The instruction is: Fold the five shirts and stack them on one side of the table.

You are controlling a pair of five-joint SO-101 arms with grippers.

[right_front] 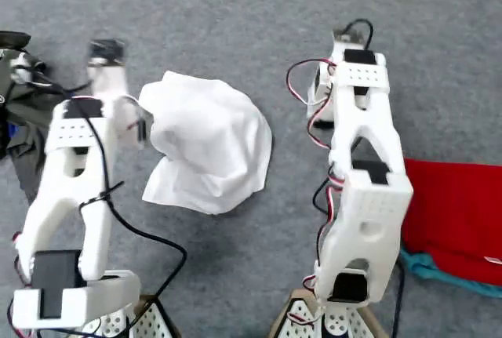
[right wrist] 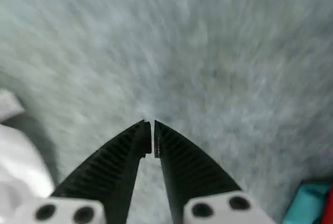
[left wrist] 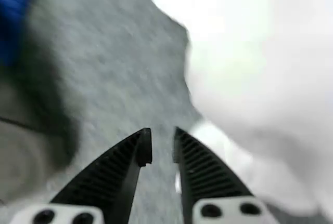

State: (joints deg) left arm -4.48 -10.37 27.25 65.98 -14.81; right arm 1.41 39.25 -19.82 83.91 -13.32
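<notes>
A crumpled white shirt (right_front: 208,146) lies in a heap on the grey table cover, between the two arms. My left gripper (left wrist: 162,146) hovers low at the heap's left edge (right_front: 141,128), open by a narrow gap with grey cover showing between the tips; the white shirt (left wrist: 260,78) lies just beside one finger. My right gripper (right wrist: 152,138) is shut with nothing in it, over bare cover right of the heap (right_front: 320,110), and the white shirt (right wrist: 15,172) shows at the edge of its view.
A red shirt (right_front: 455,208) lies folded at the right edge on a teal one (right_front: 439,271), whose corner (right wrist: 312,203) shows in the right wrist view. Dark and olive clothes (right_front: 23,142) with a blue piece (left wrist: 13,21) lie at the left edge. Cables hang from both arms.
</notes>
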